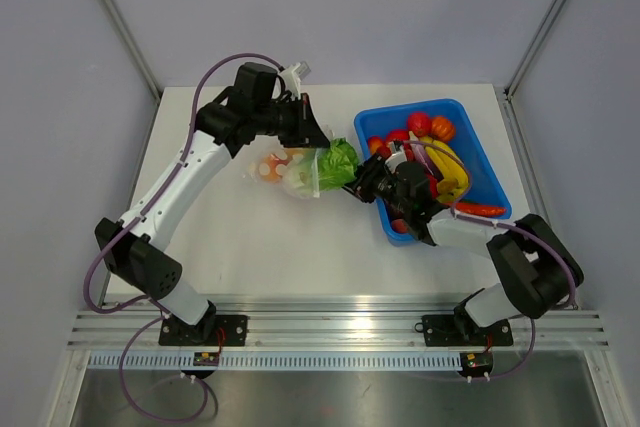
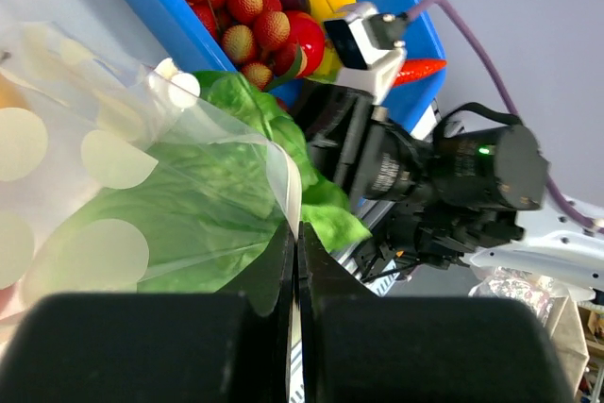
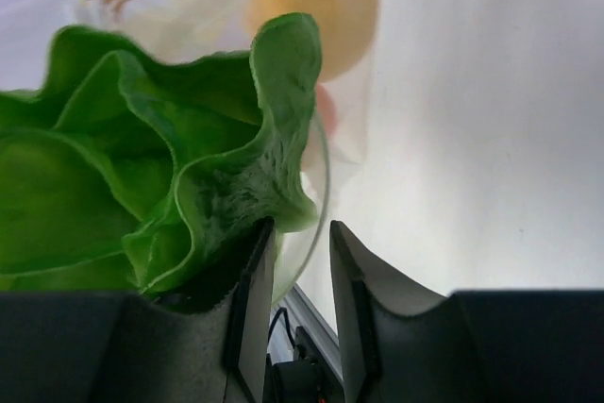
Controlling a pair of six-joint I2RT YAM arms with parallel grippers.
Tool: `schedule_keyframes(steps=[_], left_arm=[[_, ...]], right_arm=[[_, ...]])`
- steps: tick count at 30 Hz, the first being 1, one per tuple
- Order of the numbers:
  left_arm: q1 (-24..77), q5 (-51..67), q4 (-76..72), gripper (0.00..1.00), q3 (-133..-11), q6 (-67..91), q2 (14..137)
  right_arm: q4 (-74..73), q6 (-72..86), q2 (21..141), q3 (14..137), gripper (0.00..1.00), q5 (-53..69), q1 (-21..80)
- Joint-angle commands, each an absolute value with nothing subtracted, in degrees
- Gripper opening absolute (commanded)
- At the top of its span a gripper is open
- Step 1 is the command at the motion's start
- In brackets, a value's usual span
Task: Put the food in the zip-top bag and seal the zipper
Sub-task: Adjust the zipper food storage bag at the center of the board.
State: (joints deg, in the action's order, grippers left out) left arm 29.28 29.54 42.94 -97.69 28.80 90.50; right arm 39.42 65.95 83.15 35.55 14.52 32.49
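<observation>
The clear dotted zip-top bag (image 1: 285,172) lies at mid-table with its mouth toward the blue tray and orange pieces (image 1: 268,169) inside. My left gripper (image 1: 310,133) is shut on the bag's mouth edge; the film is pinched between the jaws (image 2: 297,230). The green lettuce (image 1: 338,162) sits half inside the mouth, under the film (image 2: 226,172). My right gripper (image 1: 362,183) is right behind the lettuce, its jaws slightly apart (image 3: 300,226). The lettuce (image 3: 142,158) rests against the outside of the left finger and the bag rim curves across the gap. The zipper strip is not discernible.
The blue tray (image 1: 400,110) stands to the right, under my right arm. It holds a red tomato (image 1: 418,123), an orange piece (image 1: 442,128), a yellow banana (image 1: 450,167) and a red chili (image 1: 480,209). A red berry cluster (image 2: 236,7) lies near its wall.
</observation>
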Motion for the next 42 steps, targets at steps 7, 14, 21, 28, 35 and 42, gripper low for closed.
schedule_keyframes(steps=[7,14,21,28,35,42], left_arm=[[29.4,35.1,36.1,0.0,-97.8,31.9,89.6],[29.4,34.7,36.3,0.0,-97.2,31.8,89.4],[29.4,34.6,35.9,0.0,-95.3,31.7,88.6],[29.2,32.9,37.4,0.0,-93.6,29.8,87.8],[26.7,29.2,39.6,0.0,-91.1,26.6,87.6],[22.9,29.6,37.8,0.0,-89.8,26.7,87.5]], right_arm=[[49.0,68.0,91.3,38.7,0.35,14.0,34.3],[63.8,76.1,97.6,39.4,0.32,17.0,35.9],[62.0,74.1,95.7,40.5,0.16,16.9,36.3],[53.9,70.2,89.8,40.1,0.0,14.5,36.3],[19.9,54.1,76.0,47.5,0.0,5.1,36.3],[-1.6,45.7,71.9,58.4,0.0,2.5,36.2]])
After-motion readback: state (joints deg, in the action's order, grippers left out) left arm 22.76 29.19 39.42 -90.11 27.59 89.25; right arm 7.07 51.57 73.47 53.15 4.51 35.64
